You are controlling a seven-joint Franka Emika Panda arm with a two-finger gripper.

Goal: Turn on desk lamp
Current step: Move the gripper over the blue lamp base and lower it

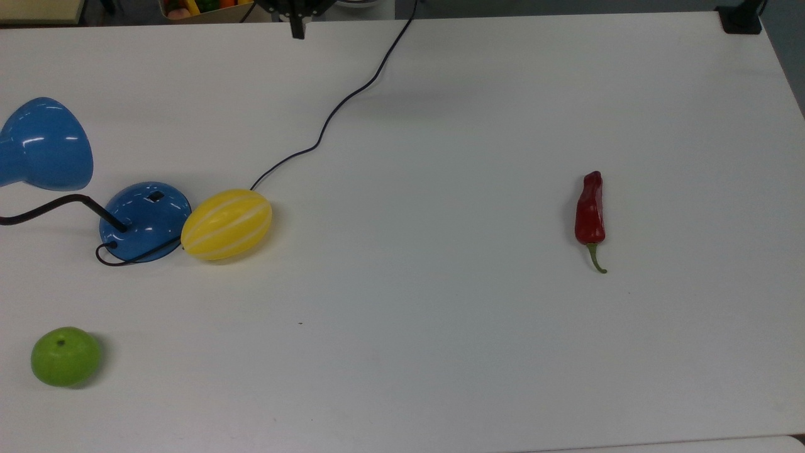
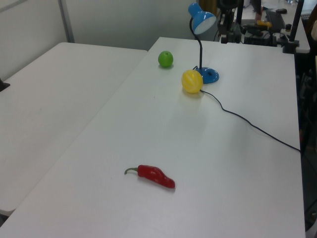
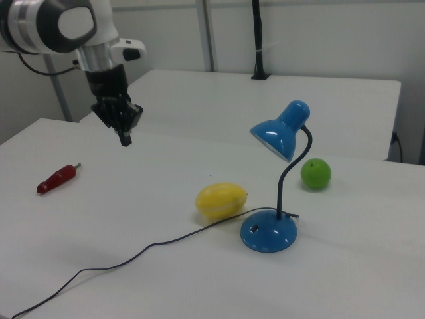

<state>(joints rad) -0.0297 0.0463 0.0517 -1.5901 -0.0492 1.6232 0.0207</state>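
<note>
My gripper [image 3: 124,138] hung in the air above the white counter [image 3: 166,279], its jaws drawn together to a single dark tip, holding nothing and touching nothing. In the top view it [image 1: 297,30] just crossed the far edge of the counter, with the rest of my arm cut off by the frame.

Nearest in the right view, the black cord [image 3: 133,256] snaked across the counter toward the view's lower left and ran out of frame there. Behind it stood the desk lamp [image 3: 275,193], well apart from my gripper: its round blue base [image 3: 269,232] sat flat, a small dark switch [image 3: 253,229] on the near slope, the thin black neck curving up to the bell-shaped shade [image 3: 279,136], which tilted downward. The yellow striped melon [image 3: 220,200] lay just beside the base on the right view's left; in the top view the melon [image 1: 227,224] appeared to touch the base [image 1: 146,220], and the shade [image 1: 43,145] was cut off at the top view's left edge. Whether the bulb was lit I could not tell.

Farther back sat a green apple [image 3: 315,173], behind the lamp. A red chili pepper [image 3: 58,179] lay alone, well off to the right view's left.
</note>
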